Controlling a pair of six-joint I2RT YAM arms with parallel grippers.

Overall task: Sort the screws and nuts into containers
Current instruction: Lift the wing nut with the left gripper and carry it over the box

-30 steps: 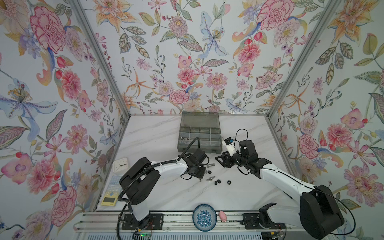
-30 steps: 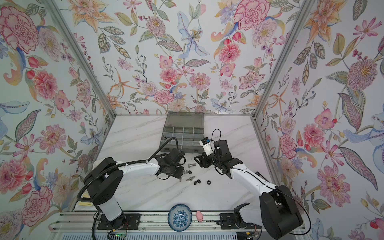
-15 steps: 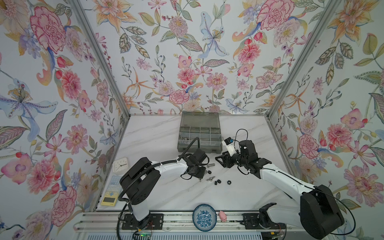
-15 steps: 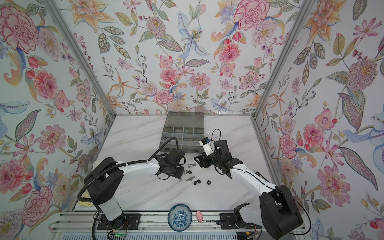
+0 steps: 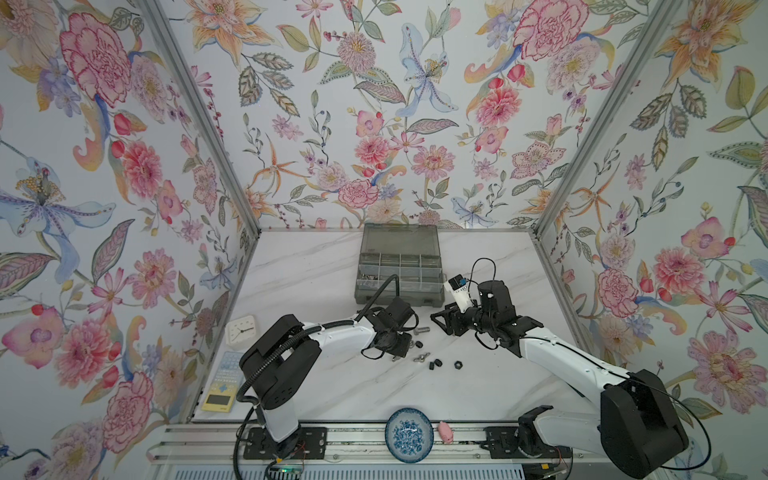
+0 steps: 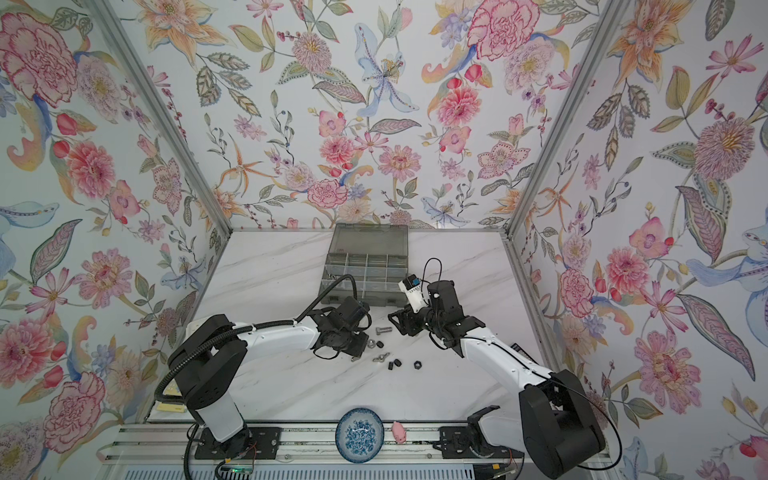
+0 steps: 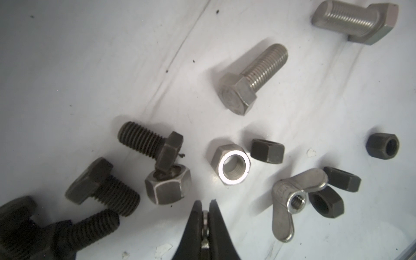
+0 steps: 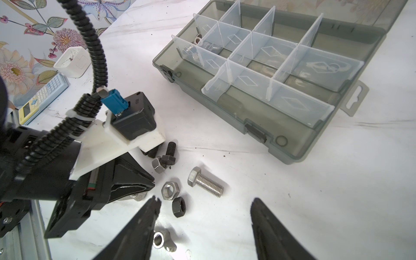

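Observation:
My left gripper (image 7: 205, 206) is shut on the thin ear of a silver wing nut (image 8: 137, 196), low over the marble among the loose pieces. Around it lie silver screws (image 7: 252, 78), black screws (image 7: 150, 141), a silver hex nut (image 7: 231, 164), black nuts (image 7: 267, 150) and a second wing nut (image 7: 292, 198). My right gripper (image 8: 205, 202) hangs open just right of the pile, nothing between its fingers. The containers are the compartments of the smoky grey organizer box (image 5: 399, 297), lid open, behind both grippers; a far left compartment holds wing nuts (image 8: 198, 40).
A blue-and-white bowl (image 5: 409, 434) and a small pink object (image 5: 446, 432) sit on the front rail. A white clock (image 5: 242, 330) and a calculator (image 5: 222, 386) lie at the table's left edge. Flowered walls close in three sides.
The left gripper's jaws have closed onto the wing nut's ear. Both arms otherwise stay where they were, and the right gripper is as open as before.

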